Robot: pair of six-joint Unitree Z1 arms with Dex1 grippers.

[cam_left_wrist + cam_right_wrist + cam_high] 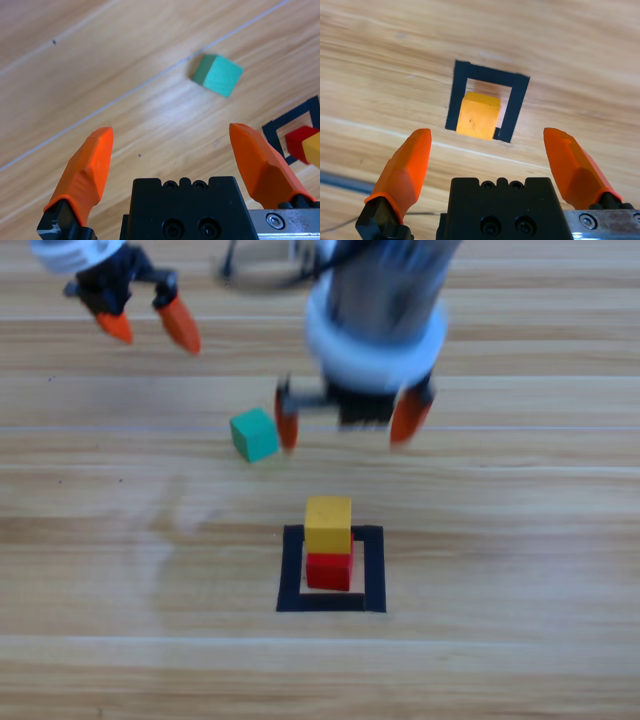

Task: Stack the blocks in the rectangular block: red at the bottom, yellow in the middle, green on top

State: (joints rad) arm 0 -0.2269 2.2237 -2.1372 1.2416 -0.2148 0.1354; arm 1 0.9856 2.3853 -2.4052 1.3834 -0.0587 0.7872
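The right gripper (350, 422) hangs with jaws wide and empty; ahead of them, yellow (328, 525) sits on red (329, 570) inside the tape rectangle (290, 575). Green (254, 434) lies ahead of the left gripper. The left gripper (148, 324) is spread and empty.

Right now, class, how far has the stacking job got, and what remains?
Done: the yellow cube sits on the red cube inside the tape rectangle. In hand: nothing; the left end effector is open and empty with the green cube ahead. Left: put green on top. The right end effector is open too.
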